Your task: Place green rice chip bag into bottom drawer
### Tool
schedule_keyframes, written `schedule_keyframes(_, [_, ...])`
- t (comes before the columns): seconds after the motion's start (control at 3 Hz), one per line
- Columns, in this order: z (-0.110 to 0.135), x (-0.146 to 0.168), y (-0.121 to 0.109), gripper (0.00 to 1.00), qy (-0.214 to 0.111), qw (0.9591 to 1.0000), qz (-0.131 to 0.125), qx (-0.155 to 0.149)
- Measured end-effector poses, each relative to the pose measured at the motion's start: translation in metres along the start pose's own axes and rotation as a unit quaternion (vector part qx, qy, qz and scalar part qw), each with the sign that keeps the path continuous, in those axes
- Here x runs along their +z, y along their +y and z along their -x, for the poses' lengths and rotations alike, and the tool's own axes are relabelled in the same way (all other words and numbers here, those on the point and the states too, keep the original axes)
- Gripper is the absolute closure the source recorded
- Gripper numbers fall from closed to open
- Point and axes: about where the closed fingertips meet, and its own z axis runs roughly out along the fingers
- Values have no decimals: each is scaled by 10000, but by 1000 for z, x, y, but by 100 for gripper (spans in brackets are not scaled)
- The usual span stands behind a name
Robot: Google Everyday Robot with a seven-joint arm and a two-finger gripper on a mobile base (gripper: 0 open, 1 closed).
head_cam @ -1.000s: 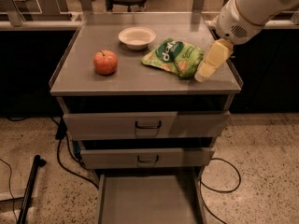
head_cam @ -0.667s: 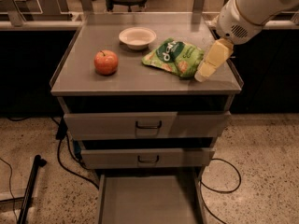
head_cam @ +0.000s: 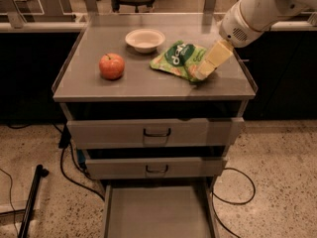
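So, the gripper [head_cam: 208,66] is at the green rice chip bag [head_cam: 178,58] on the counter [head_cam: 148,86].
It hides the bag's right edge; jaws open or closed, I cannot tell; bottom drawer [head_cam: 158,212] is cut off.

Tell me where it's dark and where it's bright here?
In the camera view, the floor is brighter than the cabinet top, the bottom drawer is dim, and the spaces beside the cabinet are nearly black; the end effector, at the right edge of the chip bag, is well lit.

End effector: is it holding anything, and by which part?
Cannot be told. The end effector is at the right edge of the green rice chip bag, which lies on the cabinet top.
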Motion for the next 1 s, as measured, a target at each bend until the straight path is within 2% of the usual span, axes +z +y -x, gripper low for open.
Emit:
schedule_keyframes(0.33, [-1, 26, -19, 0, -234, 9991, -3, 353])
schedule_keyframes(1.0, [-12, 70, -28, 0, -105, 9979, 130, 630])
